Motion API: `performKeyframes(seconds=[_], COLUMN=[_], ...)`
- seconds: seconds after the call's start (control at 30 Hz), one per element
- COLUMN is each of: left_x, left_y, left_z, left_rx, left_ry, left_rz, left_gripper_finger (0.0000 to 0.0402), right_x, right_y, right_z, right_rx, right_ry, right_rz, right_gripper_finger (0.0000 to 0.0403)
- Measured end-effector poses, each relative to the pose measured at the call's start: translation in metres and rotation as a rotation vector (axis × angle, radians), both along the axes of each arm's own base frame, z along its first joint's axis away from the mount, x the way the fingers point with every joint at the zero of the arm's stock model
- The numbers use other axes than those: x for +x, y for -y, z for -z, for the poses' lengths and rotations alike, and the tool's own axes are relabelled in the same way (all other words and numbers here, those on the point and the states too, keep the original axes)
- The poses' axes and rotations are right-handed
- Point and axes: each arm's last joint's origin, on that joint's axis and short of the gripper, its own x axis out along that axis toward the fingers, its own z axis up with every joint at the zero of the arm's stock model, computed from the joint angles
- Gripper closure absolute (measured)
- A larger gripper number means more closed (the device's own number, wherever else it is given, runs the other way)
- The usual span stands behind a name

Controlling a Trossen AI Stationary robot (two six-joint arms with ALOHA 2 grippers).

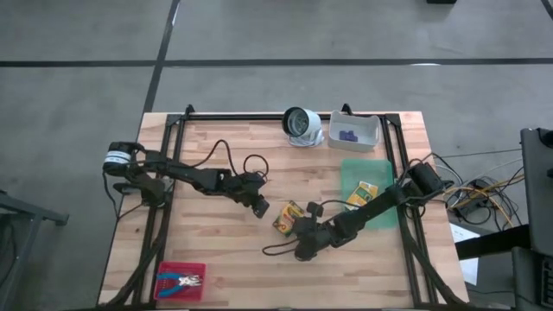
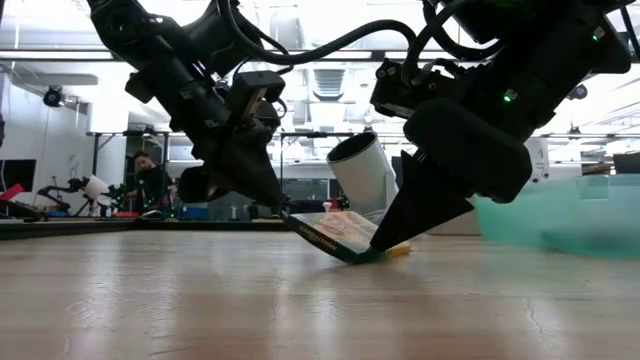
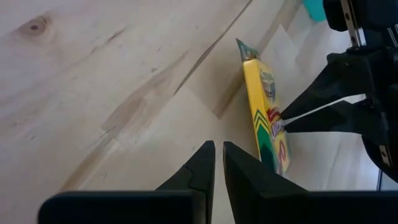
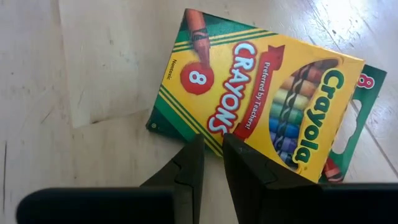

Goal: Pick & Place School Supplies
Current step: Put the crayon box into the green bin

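— Wooden worktop (image 1: 216,246) from above: what's mid-table?
— A Crayola crayon box (image 1: 289,217) between the left gripper (image 1: 259,207) and right gripper (image 1: 304,248).
— Low view?
— The box is tilted, one edge raised.
— Wrist views?
— Both pairs of jaws nearly closed, the right gripping the box by its edge, the left empty.

Overhead, table-level and close wrist views (all) share crayon box (image 1: 289,218)

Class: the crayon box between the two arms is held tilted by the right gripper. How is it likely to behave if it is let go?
The crayon box looks like thin glossy card, so it is probably light and may slide on the wooden table. In the low view it is held tilted by the right tool, so it would likely flop flat.
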Motion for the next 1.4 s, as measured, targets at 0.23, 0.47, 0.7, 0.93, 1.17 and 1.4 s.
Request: performKeyframes(seconds=[0.23, 0.47, 0.7, 0.93, 1.17, 1.4], left_x=[0.0005, 0.0007, 0.0006, 0.0007, 0.0007, 0.0005], left_y=[0.0, 0.0, 0.0001, 0.0002, 0.001, 0.0017], left_z=[-0.0005, -0.0007, -0.0008, -0.0013, -0.0015, -0.0018], left_rx=[0.002, 0.003, 0.004, 0.037, 0.038, -0.01], left_ry=[0.007, 0.011, 0.011, 0.019, 0.021, 0.018], left_rz=[0.002, 0.003, 0.004, 0.034, 0.055, 0.044], left_gripper_finger=[0.0364, 0.0364, 0.0364, 0.0364, 0.0364, 0.0364], right_x=[0.0004, 0.0004, 0.0007, 0.0011, 0.0015, 0.0039], right_y=[0.0002, 0.0002, 0.0, -0.0001, -0.0002, -0.0012], right_z=[-0.0002, -0.0002, -0.0004, -0.0006, -0.0009, -0.0019], right_rx=[0.0, -0.001, 0.0, 0.002, 0.003, 0.019], right_ry=[0.005, 0.006, 0.01, 0.015, 0.021, 0.049], right_rz=[0.002, 0.003, 0.003, 0.004, 0.005, 0.003], right_gripper_finger=[0.0346, 0.0346, 0.0346, 0.0346, 0.0346, 0.0346])
